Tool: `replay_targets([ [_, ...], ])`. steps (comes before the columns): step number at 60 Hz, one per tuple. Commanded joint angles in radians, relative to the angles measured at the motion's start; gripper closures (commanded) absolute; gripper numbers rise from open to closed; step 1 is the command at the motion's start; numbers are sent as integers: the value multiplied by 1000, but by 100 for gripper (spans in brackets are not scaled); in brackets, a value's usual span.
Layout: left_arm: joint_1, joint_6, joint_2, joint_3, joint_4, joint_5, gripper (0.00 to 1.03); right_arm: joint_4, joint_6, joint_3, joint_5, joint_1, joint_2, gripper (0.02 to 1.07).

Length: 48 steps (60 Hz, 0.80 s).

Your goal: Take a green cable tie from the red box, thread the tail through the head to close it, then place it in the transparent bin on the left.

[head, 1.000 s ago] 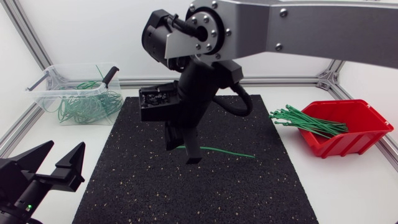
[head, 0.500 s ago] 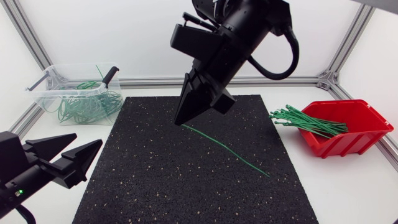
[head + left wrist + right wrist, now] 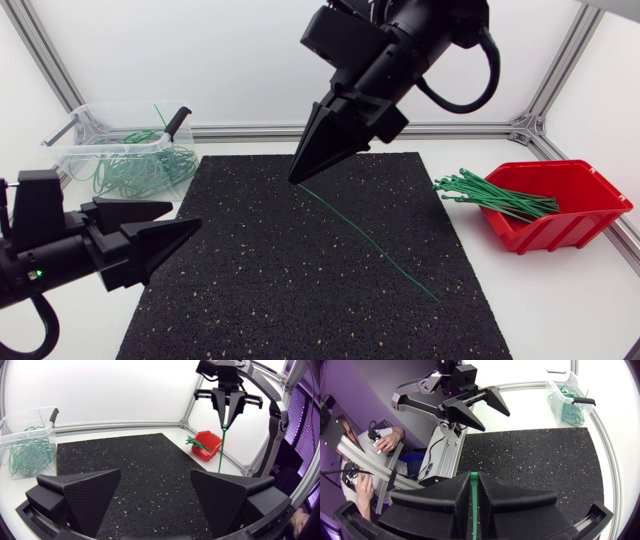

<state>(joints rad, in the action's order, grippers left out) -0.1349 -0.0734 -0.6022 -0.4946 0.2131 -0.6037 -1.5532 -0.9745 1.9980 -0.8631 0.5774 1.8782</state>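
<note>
Right gripper [image 3: 299, 175] high over the black mat [image 3: 250, 300], fingers clamped on one green cable tie [image 3: 368, 239] slanting down. Left gripper [image 3: 190, 215] hovers well above the table, fingers apart. One red box [image 3: 590, 205], one clear bin [image 3: 75, 140].

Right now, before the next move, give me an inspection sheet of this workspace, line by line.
Surface: black speckled mat on a white table.
Job's things: one straight green cable tie hangs from the right gripper, slanting down toward the mat; loose ties spill over the rim of the red box; closed loops lie in the transparent bin.
Clutter: a black handle at the bin's rim.
Grippers: right gripper shut on the tie, above the mat; left gripper open, empty, at the mat's left edge.
Cables: black cable loops at the right arm's wrist.
Surroundings: a person beside the workspace.
</note>
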Motion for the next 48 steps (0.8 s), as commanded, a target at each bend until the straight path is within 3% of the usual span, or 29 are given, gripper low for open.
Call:
replay_targets([
  [1, -15, 29, -57, -38, -15, -38, 7, -28, -36, 27, -20, -10, 62, 101],
  [11, -19, 121, -142, -71, -24, -61, 7, -102, -78, 101, -86, -17, 148, 101],
  [20, -29, 432, -200, -116, -20, -10, 16, -128, -99, 151, -126, -17, 208, 101],
  [29, -86, 500, -271, -144, -21, -10, 24, -137, -105, 197, -151, -21, 248, 101],
  [34, -77, 501, -324, -162, -38, -100, 24, -160, -115, 228, -172, -25, 268, 101],
  [38, -46, 509, -360, -176, -43, -220, 24, -165, -122, 228, -185, -24, 271, 101],
  [48, -34, 506, -401, -179, -115, -320, 24, -192, -158, 222, -220, -17, 269, 101],
])
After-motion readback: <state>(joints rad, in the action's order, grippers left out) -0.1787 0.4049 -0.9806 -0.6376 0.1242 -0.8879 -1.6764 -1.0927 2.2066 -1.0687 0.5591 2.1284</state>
